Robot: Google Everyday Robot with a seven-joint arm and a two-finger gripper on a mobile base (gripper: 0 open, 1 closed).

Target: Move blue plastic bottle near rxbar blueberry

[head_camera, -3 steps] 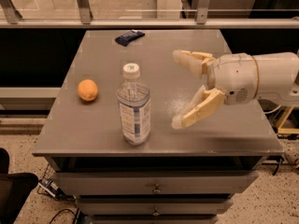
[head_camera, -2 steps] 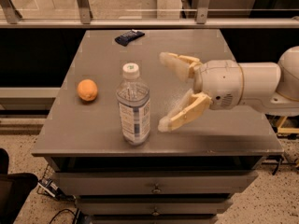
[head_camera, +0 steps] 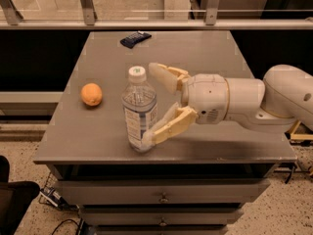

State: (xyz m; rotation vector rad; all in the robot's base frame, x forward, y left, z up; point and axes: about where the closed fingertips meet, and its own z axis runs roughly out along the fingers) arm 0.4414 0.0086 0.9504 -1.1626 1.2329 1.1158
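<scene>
No readable text — none on blue plastic bottle (head_camera: 138,99), gripper (head_camera: 149,105) alongside

I see my gripper (head_camera: 149,104) w/ cream-tan fingers (head_camera: 171,126) and white wrist, spread round the blue plastic bottle (head_camera: 138,102): clear, white cap, white-blue label; rxbar blueberry (head_camera: 135,38) beyond the claw, dark navy w/ faint light marks; fruit (head_camera: 91,94) past the bottle from the claw, orange; tabletop (head_camera: 205,53) plain grey.
</scene>
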